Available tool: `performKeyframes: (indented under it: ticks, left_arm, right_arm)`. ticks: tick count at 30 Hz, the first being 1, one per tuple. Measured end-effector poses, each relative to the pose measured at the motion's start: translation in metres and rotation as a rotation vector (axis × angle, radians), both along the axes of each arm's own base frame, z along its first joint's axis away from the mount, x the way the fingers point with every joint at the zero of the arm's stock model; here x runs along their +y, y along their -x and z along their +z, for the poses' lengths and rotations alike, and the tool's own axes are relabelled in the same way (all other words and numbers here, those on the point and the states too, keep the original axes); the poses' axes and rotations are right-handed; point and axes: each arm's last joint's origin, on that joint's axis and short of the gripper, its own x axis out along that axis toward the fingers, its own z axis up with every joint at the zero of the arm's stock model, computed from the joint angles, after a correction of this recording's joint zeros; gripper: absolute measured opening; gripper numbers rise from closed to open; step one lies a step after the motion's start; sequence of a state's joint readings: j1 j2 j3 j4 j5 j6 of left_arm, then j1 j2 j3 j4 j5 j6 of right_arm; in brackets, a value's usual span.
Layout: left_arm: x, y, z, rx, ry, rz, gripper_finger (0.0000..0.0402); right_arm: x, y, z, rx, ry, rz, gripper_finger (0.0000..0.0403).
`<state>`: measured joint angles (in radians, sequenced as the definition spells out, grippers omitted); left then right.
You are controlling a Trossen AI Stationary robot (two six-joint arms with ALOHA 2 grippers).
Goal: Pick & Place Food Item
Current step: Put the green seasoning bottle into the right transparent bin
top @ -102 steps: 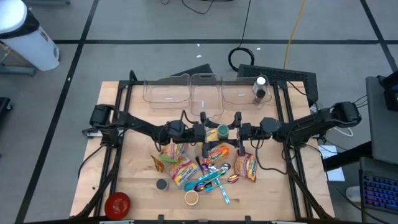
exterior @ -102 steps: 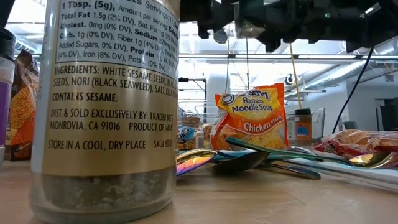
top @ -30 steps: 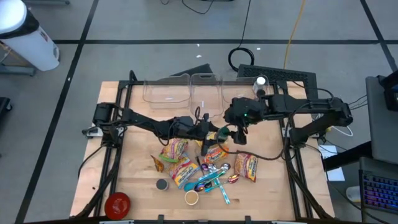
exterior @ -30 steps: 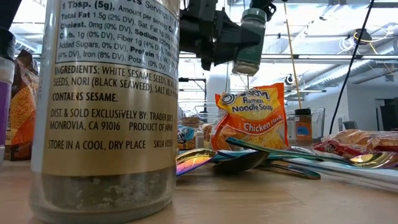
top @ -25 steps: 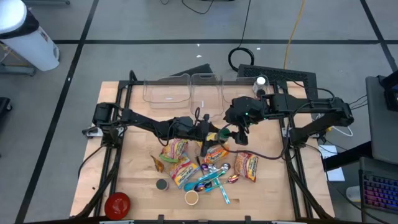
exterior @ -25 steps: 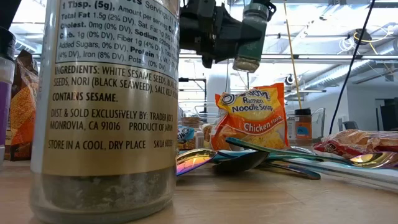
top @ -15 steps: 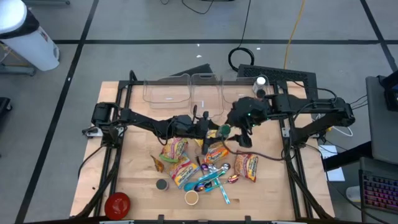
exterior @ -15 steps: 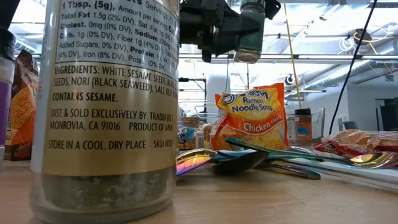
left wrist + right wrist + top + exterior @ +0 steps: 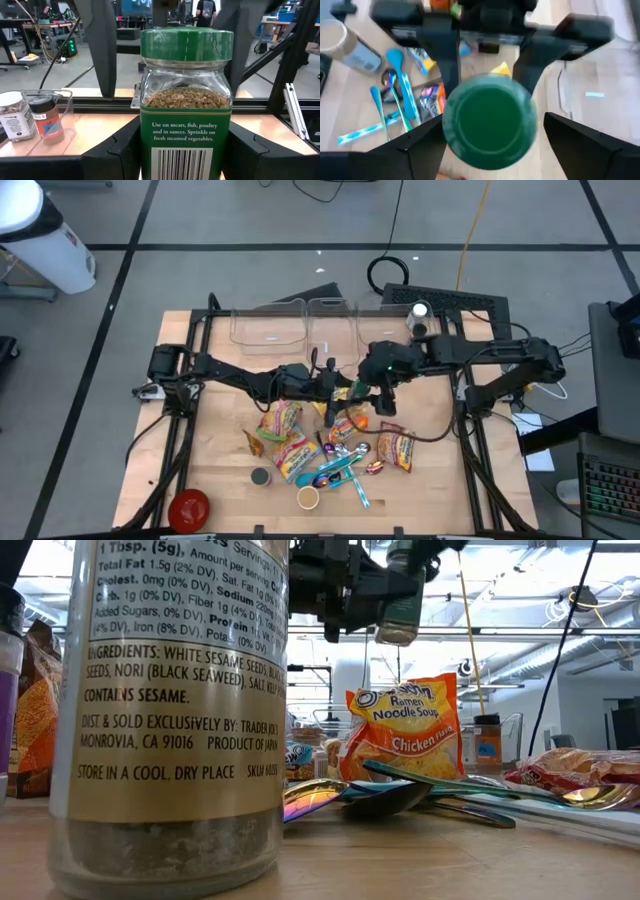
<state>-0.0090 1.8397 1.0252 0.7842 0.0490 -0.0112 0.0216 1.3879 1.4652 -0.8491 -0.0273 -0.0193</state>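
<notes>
Left wrist view shows the left gripper (image 9: 185, 150) clamped on a glass spice jar (image 9: 186, 115), one dark finger on each flat side of its square body; the jar stands upright, with a ribbed green plastic lid, a green printed label and coarse brown flakes behind the clear shoulder. From above, the right gripper (image 9: 487, 145) hangs over that round green lid with its fingers spread wide to either side, not touching it. In the high view the jar (image 9: 356, 390) is held in the air above the wooden table (image 9: 215, 455), just past a heap of glossy ramen packets (image 9: 285, 442) and shiny metal spoons (image 9: 340, 465). Clear plastic bins (image 9: 300, 330) stand along the table's far edge. Close to the low camera stands a tall paper-labelled seasoning jar (image 9: 170, 710).
</notes>
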Motion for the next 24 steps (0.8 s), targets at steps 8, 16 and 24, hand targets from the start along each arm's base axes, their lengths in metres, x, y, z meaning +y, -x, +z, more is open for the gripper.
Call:
performKeyframes:
  ticks: [8, 16, 24]
  left_arm:
    - [0.000, 0.000, 0.000, 0.001, 0.000, -0.002, 0.0205]
    - [0.001, 0.000, -0.001, 0.002, 0.012, 0.046, 0.0205]
    - [0.001, 0.007, 0.016, -0.016, 0.026, 0.093, 0.0367]
  right_arm:
    - [0.000, 0.002, 0.005, -0.023, -0.004, -0.001, 0.0231]
    - [0.000, 0.003, 0.005, -0.022, 0.004, 0.014, 0.0197]
    - [-0.004, 0.012, 0.003, 0.042, 0.054, -0.044, 0.0197]
